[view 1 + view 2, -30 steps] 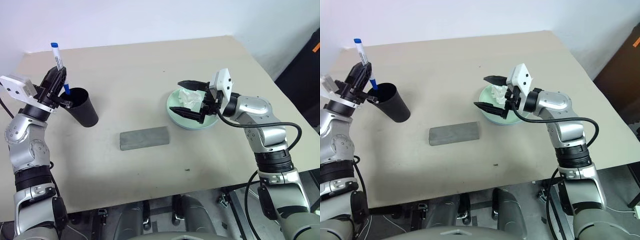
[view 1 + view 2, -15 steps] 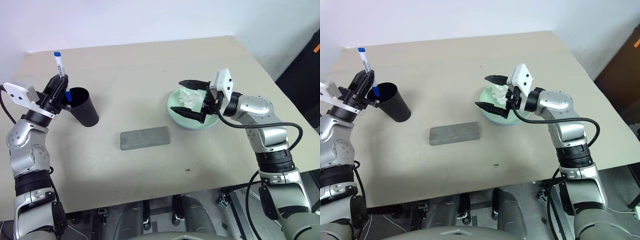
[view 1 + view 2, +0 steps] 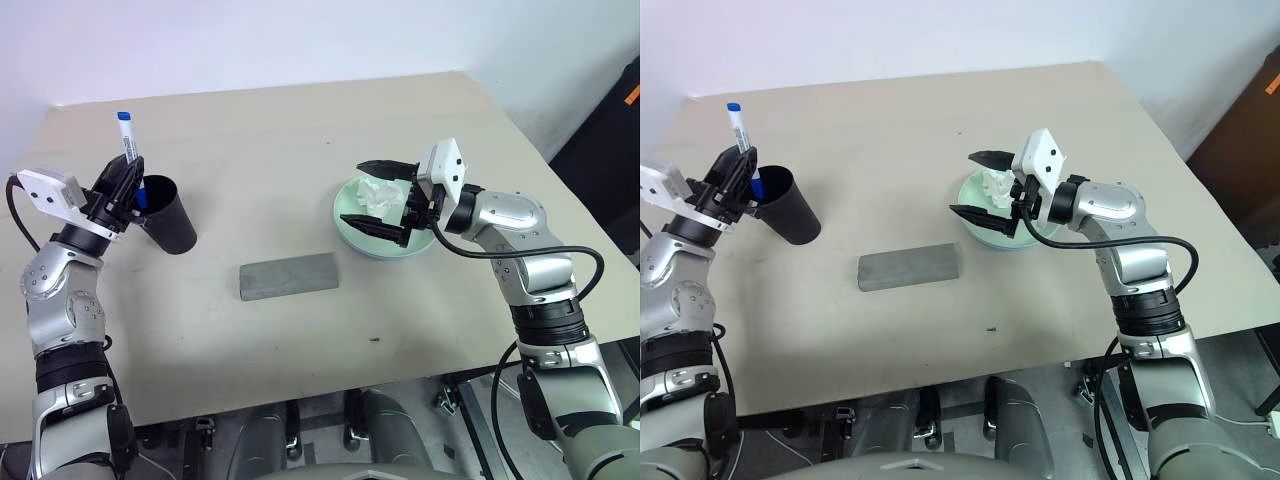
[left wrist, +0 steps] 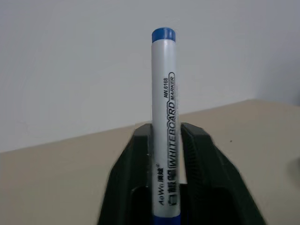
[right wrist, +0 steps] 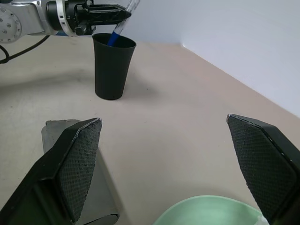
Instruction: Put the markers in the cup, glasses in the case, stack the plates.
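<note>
- The left gripper (image 3: 122, 180) has its fingers on either side of a blue-capped marker (image 4: 165, 126), which stands nearly upright between them; its lower blue end dips past the rim of the black cup (image 3: 168, 214), just beside the fingertips.
- Whether the fingers clamp the marker or only flank it cannot be told.
- The right gripper (image 3: 377, 194) hangs with fingers spread wide and empty over a mint-green plate (image 3: 352, 240), a crumpled white tissue (image 3: 377, 193) between them.
- A closed grey case (image 3: 289, 275) lies on the table (image 3: 260, 130), between the two grippers.
</note>
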`<control>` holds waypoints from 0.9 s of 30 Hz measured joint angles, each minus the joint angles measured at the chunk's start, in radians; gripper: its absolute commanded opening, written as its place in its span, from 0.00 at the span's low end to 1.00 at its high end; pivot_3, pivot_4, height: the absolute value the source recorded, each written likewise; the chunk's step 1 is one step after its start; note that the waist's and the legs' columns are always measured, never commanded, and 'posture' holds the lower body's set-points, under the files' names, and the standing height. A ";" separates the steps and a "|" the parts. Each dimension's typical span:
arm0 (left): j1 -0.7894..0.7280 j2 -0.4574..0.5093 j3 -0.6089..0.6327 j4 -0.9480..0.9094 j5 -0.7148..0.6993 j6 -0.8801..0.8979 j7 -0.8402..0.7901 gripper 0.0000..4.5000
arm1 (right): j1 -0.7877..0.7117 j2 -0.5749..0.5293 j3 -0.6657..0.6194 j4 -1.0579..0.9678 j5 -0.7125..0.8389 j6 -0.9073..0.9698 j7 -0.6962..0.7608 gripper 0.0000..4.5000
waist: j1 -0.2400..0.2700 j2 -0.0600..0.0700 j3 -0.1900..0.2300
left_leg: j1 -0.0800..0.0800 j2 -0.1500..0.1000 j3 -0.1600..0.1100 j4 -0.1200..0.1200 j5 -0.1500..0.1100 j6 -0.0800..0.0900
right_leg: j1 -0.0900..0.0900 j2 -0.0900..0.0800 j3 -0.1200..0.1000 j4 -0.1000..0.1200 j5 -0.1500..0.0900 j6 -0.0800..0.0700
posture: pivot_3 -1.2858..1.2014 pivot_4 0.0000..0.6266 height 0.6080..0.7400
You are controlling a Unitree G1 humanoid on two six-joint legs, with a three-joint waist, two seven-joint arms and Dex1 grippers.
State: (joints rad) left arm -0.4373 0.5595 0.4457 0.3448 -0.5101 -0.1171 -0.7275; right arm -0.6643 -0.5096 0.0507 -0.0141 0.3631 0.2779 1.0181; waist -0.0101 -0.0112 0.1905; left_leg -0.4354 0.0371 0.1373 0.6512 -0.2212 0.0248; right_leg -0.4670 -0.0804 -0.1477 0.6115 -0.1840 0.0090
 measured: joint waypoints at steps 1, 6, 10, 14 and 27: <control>0.000 0.000 0.000 0.000 0.000 0.000 0.000 0.53 | 0.000 0.000 0.000 0.000 -0.003 -0.001 0.000 1.00 | 0.000 0.000 0.000 | 0.000 0.000 0.000 0.000 0.000 0.000 | 0.000 0.000 0.000 0.000 0.000 0.000 | 0.52 0.24 1.00; 0.004 -0.001 0.000 0.000 0.000 0.000 0.002 0.93 | 0.000 0.000 0.002 0.002 -0.013 -0.007 0.001 1.00 | 0.000 0.000 0.000 | 0.000 0.000 0.000 0.000 0.000 0.000 | 0.000 0.000 0.000 0.000 0.000 0.000 | 0.52 0.24 1.00; 0.012 -0.001 0.000 -0.004 0.000 0.005 0.005 1.00 | 0.000 0.000 0.002 0.002 -0.015 -0.012 0.003 1.00 | 0.000 0.000 0.000 | 0.000 0.000 0.000 0.000 0.000 0.000 | 0.000 0.000 0.000 0.000 0.000 0.000 | 0.52 0.24 1.00; 0.041 0.007 0.000 -0.049 -0.001 0.017 0.005 1.00 | 0.000 0.000 0.002 0.004 -0.013 -0.012 0.005 1.00 | -0.002 0.000 0.000 | 0.000 0.000 0.000 0.000 0.000 0.000 | 0.000 0.000 0.000 0.000 0.000 0.000 | 0.52 0.24 1.00; 0.372 0.146 0.112 -0.492 -0.277 0.361 -0.112 1.00 | 0.006 -0.015 -0.009 0.056 0.006 -0.015 0.014 1.00 | 0.004 0.000 0.000 | 0.000 0.001 0.000 0.000 0.000 0.000 | 0.000 0.000 0.000 -0.003 -0.003 -0.004 | 0.52 0.24 1.00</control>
State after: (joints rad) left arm -0.0656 0.7050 0.5577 -0.1476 -0.7873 0.2442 -0.8399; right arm -0.6579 -0.5249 0.0422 0.0416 0.3687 0.2627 1.0321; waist -0.0063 -0.0109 0.1908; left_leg -0.4355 0.0382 0.1373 0.6510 -0.2216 0.0244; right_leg -0.4668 -0.0808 -0.1476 0.6088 -0.1867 0.0048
